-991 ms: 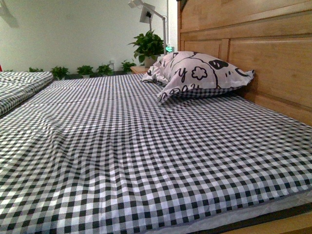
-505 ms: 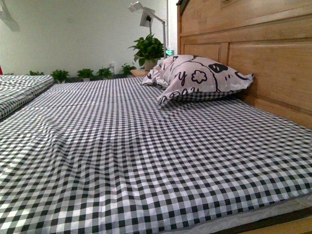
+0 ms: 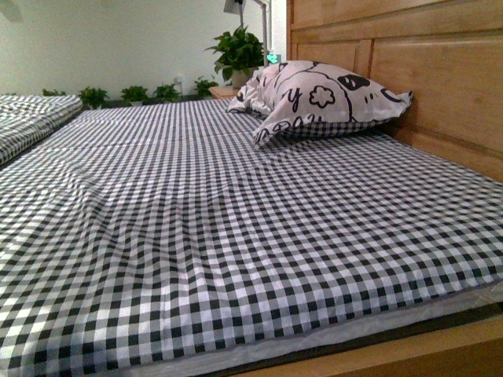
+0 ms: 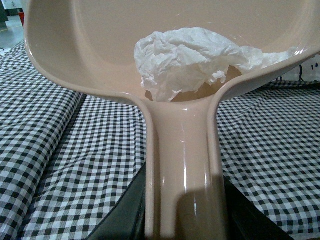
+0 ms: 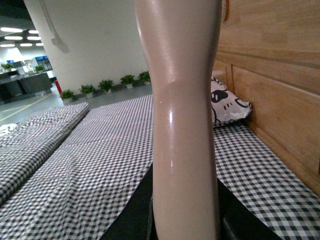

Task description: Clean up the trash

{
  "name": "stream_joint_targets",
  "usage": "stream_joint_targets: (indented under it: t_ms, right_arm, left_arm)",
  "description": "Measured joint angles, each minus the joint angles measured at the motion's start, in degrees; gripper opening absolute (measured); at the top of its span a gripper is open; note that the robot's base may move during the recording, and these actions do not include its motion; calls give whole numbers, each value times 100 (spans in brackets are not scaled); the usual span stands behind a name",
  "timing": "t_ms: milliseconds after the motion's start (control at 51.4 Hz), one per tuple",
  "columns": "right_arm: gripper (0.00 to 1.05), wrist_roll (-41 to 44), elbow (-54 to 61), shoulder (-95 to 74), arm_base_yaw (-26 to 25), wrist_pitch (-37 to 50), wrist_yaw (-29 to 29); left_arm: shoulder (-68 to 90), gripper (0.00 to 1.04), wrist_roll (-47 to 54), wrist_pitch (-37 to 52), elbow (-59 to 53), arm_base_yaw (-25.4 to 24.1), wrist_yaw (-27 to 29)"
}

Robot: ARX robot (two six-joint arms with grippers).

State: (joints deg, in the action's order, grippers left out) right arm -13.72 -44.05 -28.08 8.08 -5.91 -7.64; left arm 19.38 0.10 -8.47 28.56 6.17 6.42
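Observation:
In the left wrist view the trash [image 4: 182, 60], a crumpled white paper wad, lies inside the pale pink dustpan [image 4: 100, 45], at the end where the pan meets its handle. My left gripper [image 4: 184, 215] is shut on that handle, held above the checked sheet. In the right wrist view my right gripper [image 5: 185, 220] is shut on the pale pink brush handle [image 5: 182, 115], which rises straight up the picture; the brush head is out of view. Neither arm shows in the front view.
A black-and-white checked bed sheet [image 3: 236, 228] fills the front view. A printed pillow [image 3: 322, 98] leans against the wooden headboard [image 3: 440, 86] at the back right. A folded checked quilt [image 3: 31, 118] lies at the far left. Potted plants [image 3: 236, 55] stand behind the bed.
The front view has shifted: the lamp has slid out of the top of the picture and more of the wooden frame shows along the bottom. Nothing on the bed has moved.

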Motion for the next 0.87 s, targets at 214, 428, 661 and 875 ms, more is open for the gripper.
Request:
stream_joint_targets:
  t_ms: [214,428,661,875]
  right_arm:
    - [18,0,0,0,0,0,0]
    - [18,0,0,0,0,2,0]
    - [18,0,0,0,0,0,0]
    - [18,0,0,0,0,0,0]
  left_arm:
    - [0,26,0,0,0,0,0]
    - [0,26,0,0,0,0,0]
    - [0,26,0,0,0,0,0]
    - [0,26,0,0,0,0,0]
